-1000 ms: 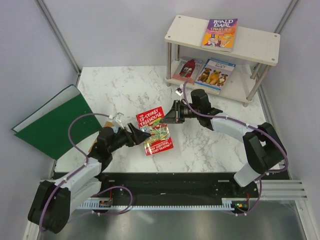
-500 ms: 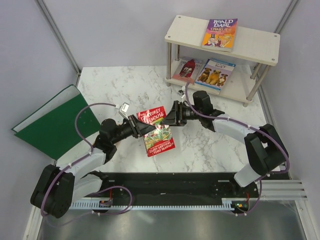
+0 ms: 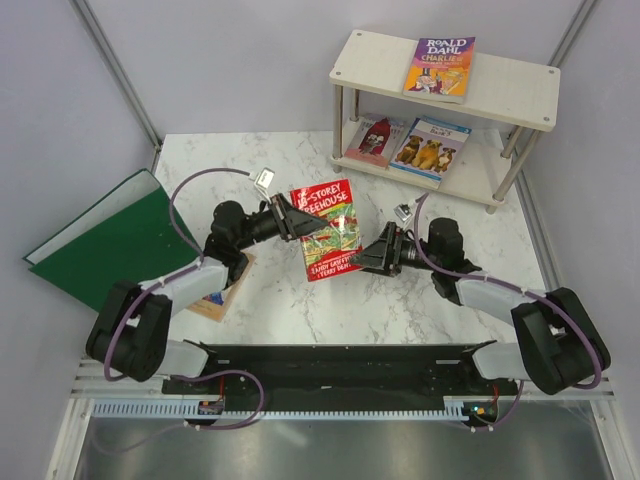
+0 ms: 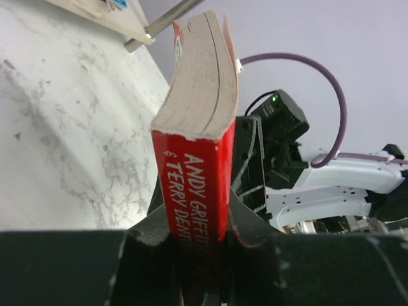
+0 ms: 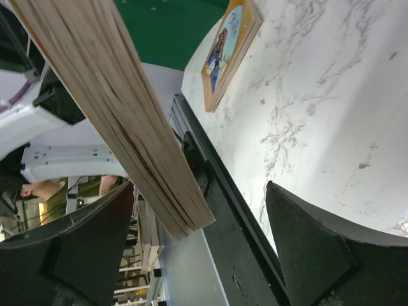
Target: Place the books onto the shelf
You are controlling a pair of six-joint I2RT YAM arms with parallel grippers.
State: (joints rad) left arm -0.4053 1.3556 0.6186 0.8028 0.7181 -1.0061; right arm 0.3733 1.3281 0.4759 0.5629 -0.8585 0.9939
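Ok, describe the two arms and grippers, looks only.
The left arm and right arm have white shells with chunky black joints. The left gripper and right gripper are black, each with two tapering fingers. A purple cable loops along each arm.

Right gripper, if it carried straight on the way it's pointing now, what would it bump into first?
The red Treehouse book, clamped at its spine by the left gripper. The right gripper points left at it, jaws open, and its wrist view shows the page edge between them.
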